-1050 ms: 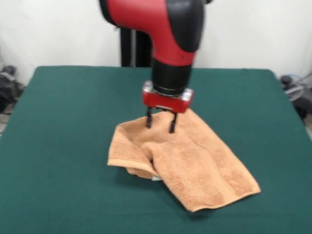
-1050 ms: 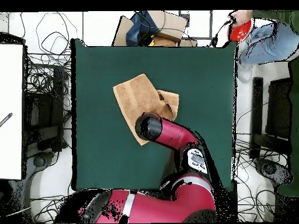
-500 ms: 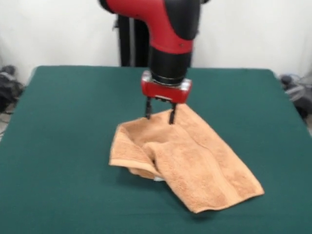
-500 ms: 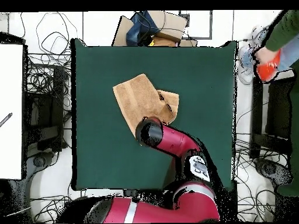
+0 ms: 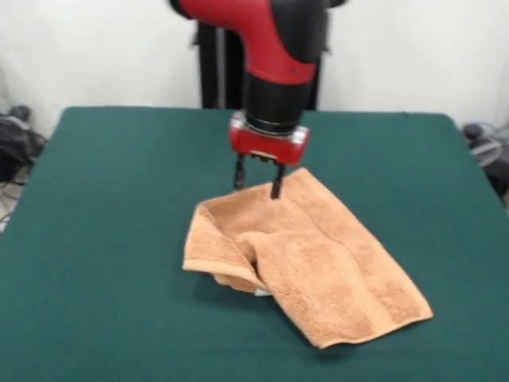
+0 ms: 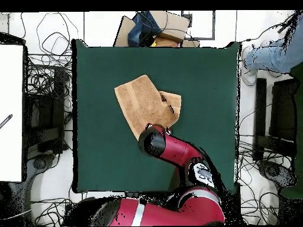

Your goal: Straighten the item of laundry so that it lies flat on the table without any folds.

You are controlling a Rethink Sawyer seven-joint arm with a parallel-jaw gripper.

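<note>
Towel count is one: a light orange-tan terry towel [image 5: 306, 259] is lying rumpled, one side folded over, mid dark green felt table [image 5: 103, 183]. One red gripper [image 5: 256, 181] is hovering at its far edge, fingers apart, empty.

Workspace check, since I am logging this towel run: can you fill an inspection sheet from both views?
Surface: green table, bare around the towel.
Job's things: orange-tan towel lies skewed, its left side folded over in the front view; not flat.
Clutter: nothing seen on the table.
Grippers: gripper open, at the towel's far edge, holding nothing.
Cables: tangled cables on the floor beside the table.
Surroundings: cardboard box and a person's leg beyond the table edges.
</note>
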